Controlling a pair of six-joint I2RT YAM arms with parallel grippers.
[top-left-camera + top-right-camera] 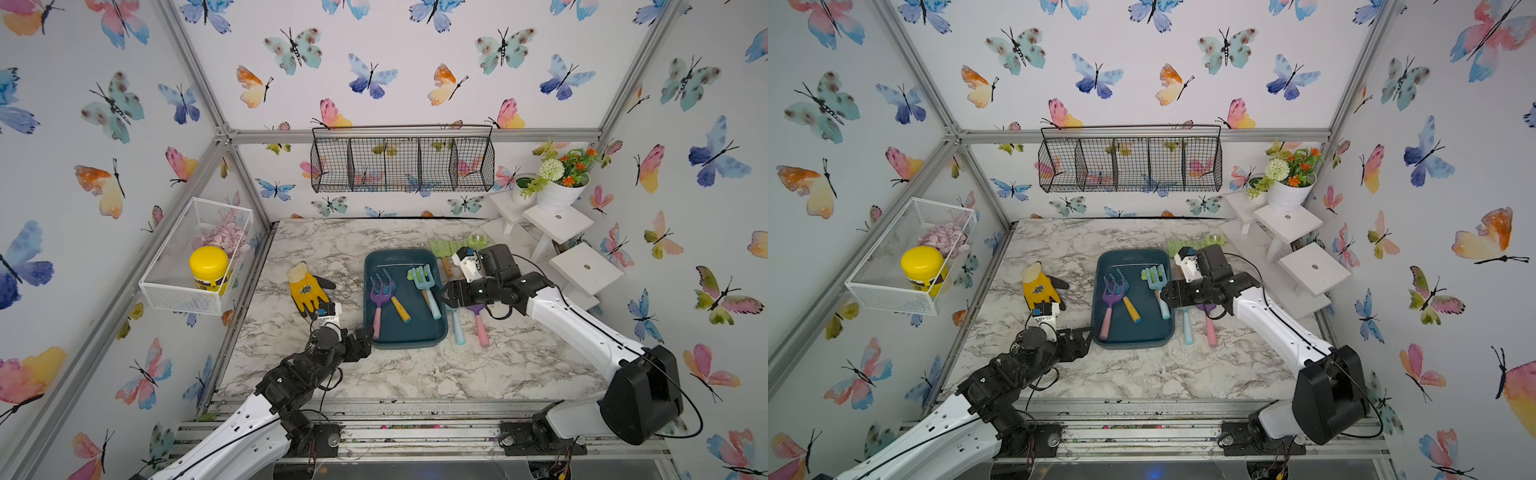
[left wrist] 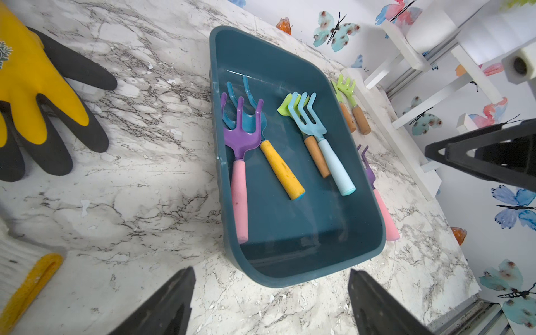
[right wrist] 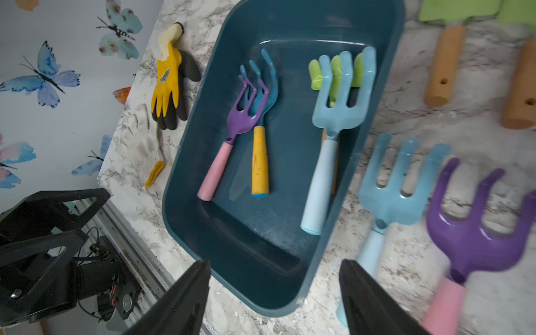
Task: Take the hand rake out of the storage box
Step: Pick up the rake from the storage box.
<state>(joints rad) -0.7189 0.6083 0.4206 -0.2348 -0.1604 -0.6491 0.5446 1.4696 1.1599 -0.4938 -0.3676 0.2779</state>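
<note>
Marbled worktop (image 1: 415,374) inside butterfly-papered walls (image 1: 374,75). Near its middle, the storage box (image 1: 411,332); inside, purple hand rake (image 1: 379,291) across a yellow-handled one (image 1: 401,309) by the left wall, light blue hand rake (image 1: 424,282) across a green one (image 2: 282,108) toward the right. Left jaws apart, empty, at the box's near left corner. Right jaws apart, empty, just beside its right wall, near two more rakes (image 1: 481,330) on the worktop.

**Bare floor at the box's near end, clutter on its right**

In the storage box (image 1: 407,343), the left pair of rakes (image 1: 384,297) and the right pair of rakes (image 1: 427,289) fill the far and middle floor, and the near end is bare. The left gripper (image 1: 368,331) blocks its near-left corner, and the right gripper (image 1: 444,296) its right rim. Two loose rakes (image 1: 469,328) lie just right of the box and a glove (image 1: 307,289) lies to its left. The table (image 1: 395,374) in front is open.
</note>
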